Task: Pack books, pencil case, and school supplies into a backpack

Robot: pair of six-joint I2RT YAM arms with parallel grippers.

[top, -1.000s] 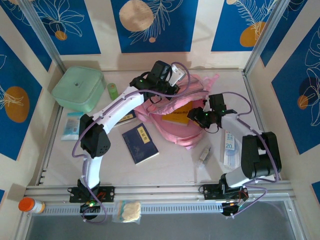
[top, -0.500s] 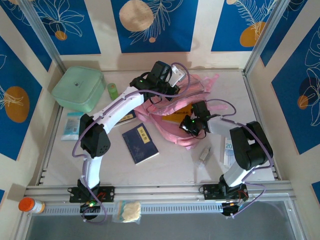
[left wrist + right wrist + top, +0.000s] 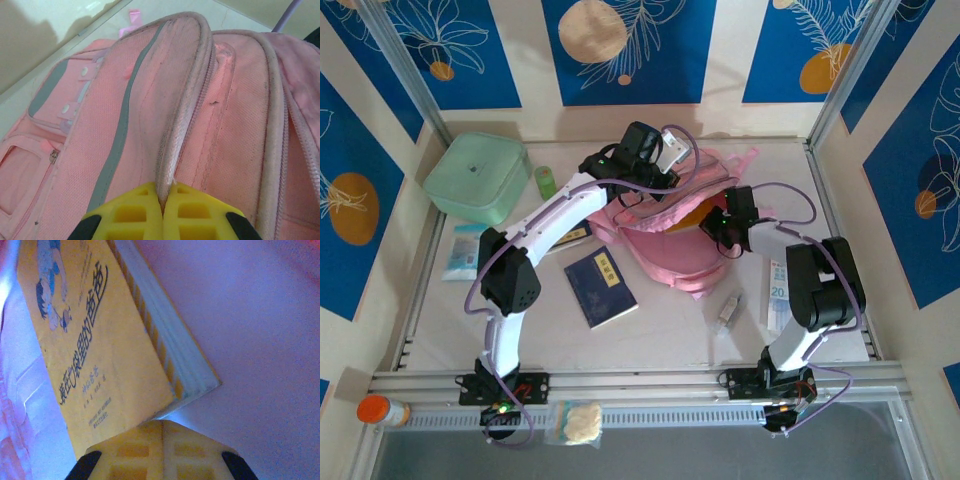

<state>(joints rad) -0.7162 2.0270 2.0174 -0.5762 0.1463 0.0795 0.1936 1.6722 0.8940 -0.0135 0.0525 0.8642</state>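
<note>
A pale table (image 3: pixel 660 335) is carrying everything, boxed in by blue-and-cream patterned walls. At its middle, a large soft pink backpack (image 3: pixel 665 255) is lying with its mouth opening toward the right arm. A mint-green box (image 3: pixel 475 180) is sitting well apart at the far left.

The left pincer (image 3: pixel 162 202) is clamping the piped rim of the backpack's flap between its yellow fingers and is lifting it, keeping the mouth open.

One navy book (image 3: pixel 601 286) is lying on the table just beside the backpack. A second navy book (image 3: pixel 576 235) is peeking out from under the left arm.

The yellow book (image 3: pixel 100 350) is lying inside the backpack, pink lining all around it. A second ago much of its cover was showing in the mouth from above. Now only a sliver is showing under the flap, so it has gone deeper.

The right pincer (image 3: pixel 162 426) is reaching into the opening. Its fingers are pressed together with no gap, their tips at the book's near edge. It is likely nudging rather than gripping.

By this judgement one book is nearly packed.

A white and light-blue packet (image 3: pixel 779 295) and a clear-grey piece (image 3: pixel 727 308) are waiting on the table near the right arm.
</note>
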